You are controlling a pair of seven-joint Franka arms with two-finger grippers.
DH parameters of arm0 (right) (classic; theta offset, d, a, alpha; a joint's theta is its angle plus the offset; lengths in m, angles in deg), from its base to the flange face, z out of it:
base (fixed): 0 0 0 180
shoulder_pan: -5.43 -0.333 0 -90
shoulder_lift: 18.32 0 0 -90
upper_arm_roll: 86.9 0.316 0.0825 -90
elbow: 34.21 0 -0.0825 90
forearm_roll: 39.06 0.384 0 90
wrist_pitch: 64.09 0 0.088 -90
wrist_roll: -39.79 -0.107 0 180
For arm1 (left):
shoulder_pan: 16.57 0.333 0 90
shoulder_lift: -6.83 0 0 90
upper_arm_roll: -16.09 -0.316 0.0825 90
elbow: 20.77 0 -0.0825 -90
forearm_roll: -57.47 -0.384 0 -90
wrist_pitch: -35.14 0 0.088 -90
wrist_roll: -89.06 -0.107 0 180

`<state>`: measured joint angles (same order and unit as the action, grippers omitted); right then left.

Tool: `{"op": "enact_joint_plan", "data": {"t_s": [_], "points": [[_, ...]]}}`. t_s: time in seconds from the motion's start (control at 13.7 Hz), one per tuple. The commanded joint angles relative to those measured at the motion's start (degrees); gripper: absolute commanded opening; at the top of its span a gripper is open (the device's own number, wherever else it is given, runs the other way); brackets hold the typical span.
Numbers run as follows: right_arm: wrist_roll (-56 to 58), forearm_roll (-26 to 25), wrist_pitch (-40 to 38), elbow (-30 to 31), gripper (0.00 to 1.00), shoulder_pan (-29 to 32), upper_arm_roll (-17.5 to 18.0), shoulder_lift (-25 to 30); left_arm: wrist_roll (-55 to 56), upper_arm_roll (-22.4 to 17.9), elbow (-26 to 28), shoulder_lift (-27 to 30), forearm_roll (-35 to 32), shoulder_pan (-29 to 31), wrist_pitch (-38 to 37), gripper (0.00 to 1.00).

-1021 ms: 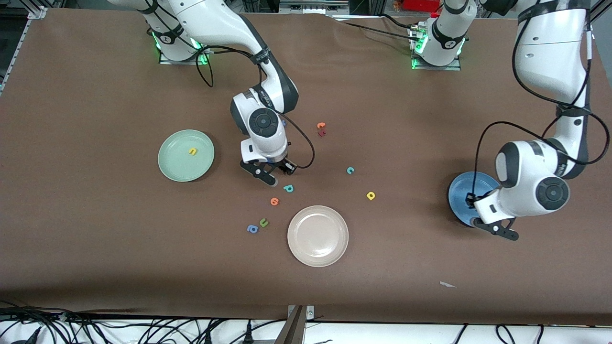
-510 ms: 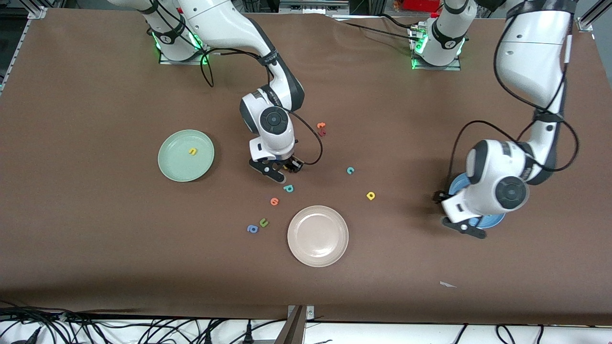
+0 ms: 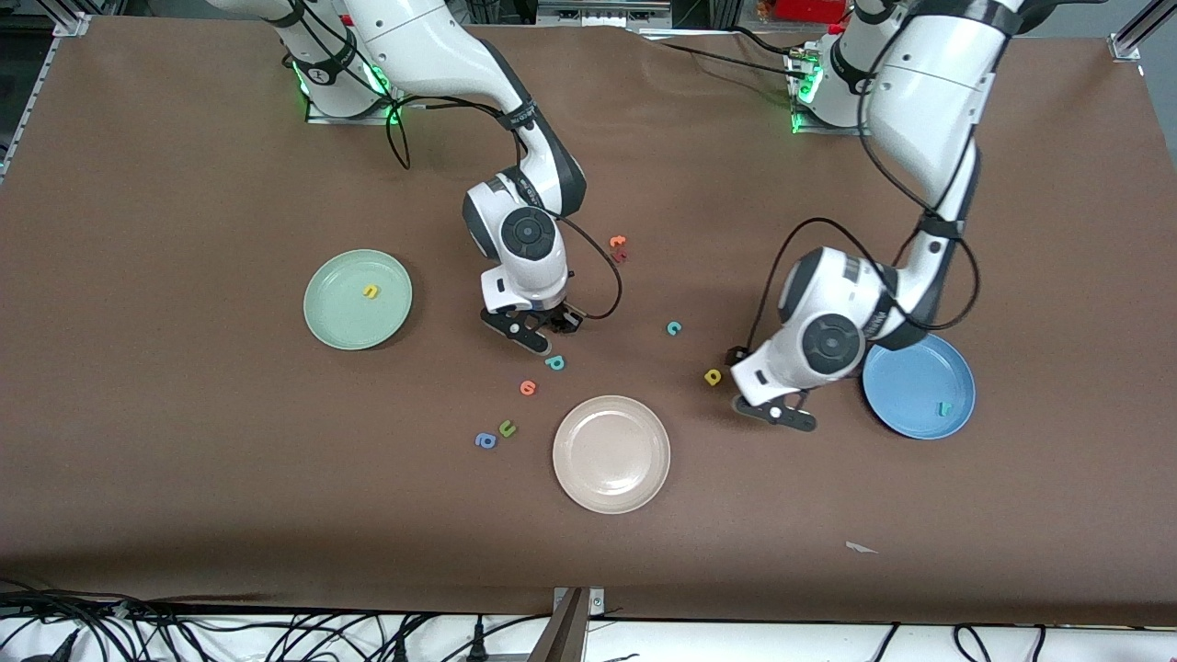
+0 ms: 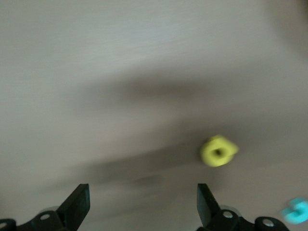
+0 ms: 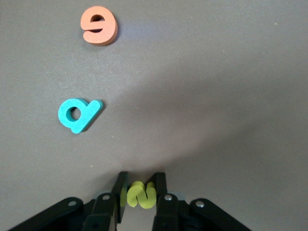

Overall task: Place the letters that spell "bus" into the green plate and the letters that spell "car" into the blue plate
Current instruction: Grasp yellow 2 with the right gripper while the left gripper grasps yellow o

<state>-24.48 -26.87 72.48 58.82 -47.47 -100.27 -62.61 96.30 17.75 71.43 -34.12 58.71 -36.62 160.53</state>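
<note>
High front camera faces robots; wrist cameras look down, close, left blurred.

A robotics lab — bolted-down arm bases [image 3: 349, 87], brown table [image 3: 165, 441], trailing cables [image 3: 276, 634].

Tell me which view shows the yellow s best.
The right wrist view: the yellow s sits large between the shut right gripper fingers. The front view hides it under that gripper; the left wrist view misses it.
</note>
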Motion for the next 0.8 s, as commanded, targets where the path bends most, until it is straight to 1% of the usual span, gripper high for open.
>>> {"op": "enact_joint_plan", "data": {"t_s": [0.0,0.15,0.22,0.36,0.44,0.58,0.73], "points": [[1.7,0.8,-0.5,-0.2,0.22,-0.9,-0.6,-0.3,4.3,-0.5,0.2,-1.2,3.3,-2.4,4.8,0.96],[4.1,0.9,-5.1,-0.7,0.21,0.1,-1.2,1.6,5.3,-0.5,0.2,-1.2,3.3,-3.2,5.0,0.91],[6.8,0.9,-8.4,-0.7,0.21,1.0,-2.0,3.2,5.3,-0.5,0.1,-1.4,3.3,-3.2,5.0,0.9],[13.4,0.9,-15.6,-0.7,0.21,2.8,-4.4,6.4,6.7,-0.5,0.2,-2.2,3.2,-3.3,6.8,0.82],[16.4,0.9,-18.8,-0.4,0.21,3.2,-6.3,7.5,7.6,-0.5,0.1,-2.6,3.1,-3.4,7.6,0.8],[24.9,0.9,-24.3,0.9,0.21,3.2,-11.9,9.1,7.8,-0.5,0.2,-2.8,3.1,-3.7,8.2,0.75],[32.2,0.9,-25.7,6.0,0.21,3.2,-17.0,11.5,8.4,-0.5,0.1,-3.1,3.0,-3.8,8.3,0.68]]}}
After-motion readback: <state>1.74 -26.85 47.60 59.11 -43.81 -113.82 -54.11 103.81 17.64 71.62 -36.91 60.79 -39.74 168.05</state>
